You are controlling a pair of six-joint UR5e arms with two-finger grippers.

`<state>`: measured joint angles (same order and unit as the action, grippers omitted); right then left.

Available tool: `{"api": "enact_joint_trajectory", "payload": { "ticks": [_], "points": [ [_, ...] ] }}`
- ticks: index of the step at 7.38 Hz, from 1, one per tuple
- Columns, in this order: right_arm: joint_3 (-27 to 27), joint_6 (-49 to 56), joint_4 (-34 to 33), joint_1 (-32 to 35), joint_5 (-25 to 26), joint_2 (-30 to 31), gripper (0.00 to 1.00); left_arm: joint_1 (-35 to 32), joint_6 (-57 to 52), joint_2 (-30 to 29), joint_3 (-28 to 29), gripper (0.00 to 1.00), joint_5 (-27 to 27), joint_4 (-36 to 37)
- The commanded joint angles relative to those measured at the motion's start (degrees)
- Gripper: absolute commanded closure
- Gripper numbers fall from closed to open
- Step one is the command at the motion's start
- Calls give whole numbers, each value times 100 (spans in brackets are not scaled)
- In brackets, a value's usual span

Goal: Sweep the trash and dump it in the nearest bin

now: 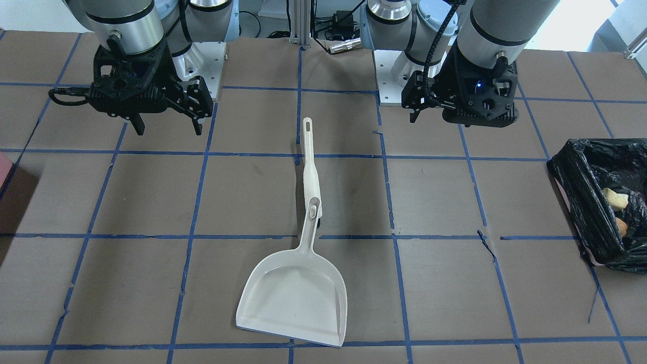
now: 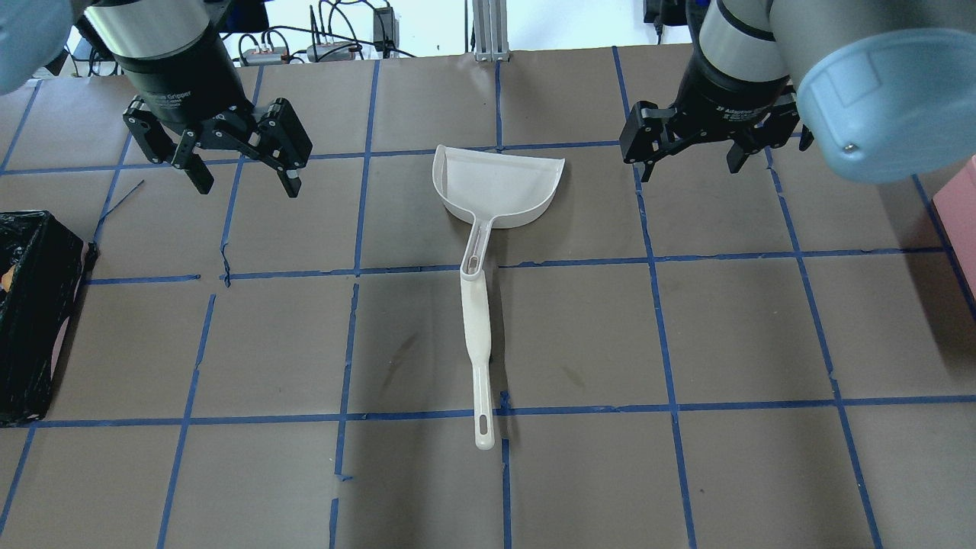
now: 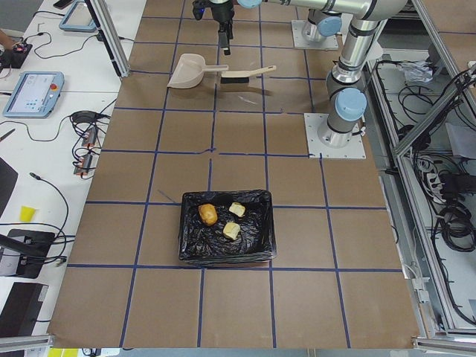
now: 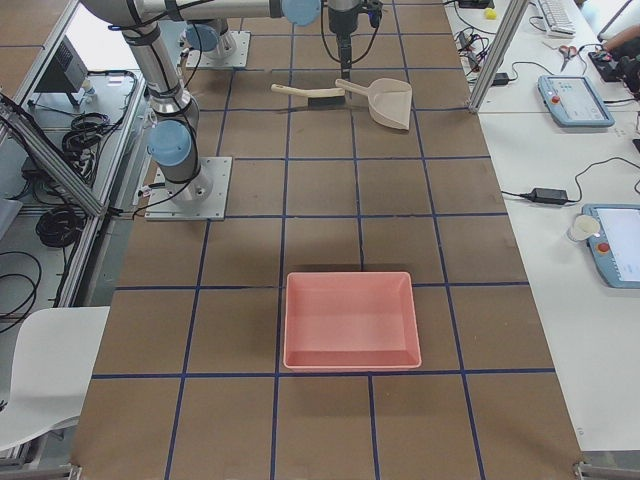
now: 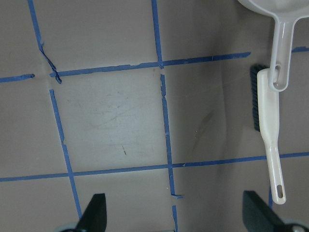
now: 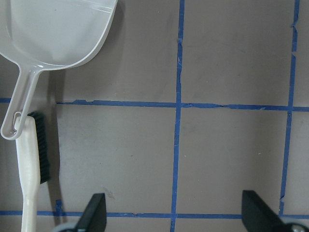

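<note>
The trash, three small lumps, lies inside the black-bagged bin (image 3: 223, 256): a tan oval (image 3: 207, 215) and two yellowish chunks (image 3: 237, 210) (image 3: 232, 231). The bin (image 2: 34, 305) stands at the table's left end, and two lumps (image 1: 615, 198) show in it in the front view. A white dustpan (image 2: 496, 183) and a white brush (image 2: 476, 335) with black bristles lie end to end at mid-table. My left gripper (image 2: 245, 181) is open and empty, above the table left of the pan. My right gripper (image 2: 690, 164) is open and empty, right of the pan.
A pink tray (image 4: 350, 320) sits at the table's right end, far from the pan. Blue tape lines grid the brown table cover. The wrist views show the brush (image 5: 269, 121) beside the pan's handle (image 6: 21, 96), with bare table under both grippers.
</note>
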<state>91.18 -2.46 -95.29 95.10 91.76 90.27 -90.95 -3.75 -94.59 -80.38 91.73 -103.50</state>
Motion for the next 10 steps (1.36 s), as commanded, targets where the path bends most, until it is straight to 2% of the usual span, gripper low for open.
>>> {"api": "enact_joint_trajectory", "payload": {
  "ticks": [1,10],
  "points": [
    [-4,0,2,0,0,-9,0,-1,23,45,-21,0,20,111],
    [-3,0,-7,0,9,-18,0,-10,445,28,5,0,29,155]
  ]
}}
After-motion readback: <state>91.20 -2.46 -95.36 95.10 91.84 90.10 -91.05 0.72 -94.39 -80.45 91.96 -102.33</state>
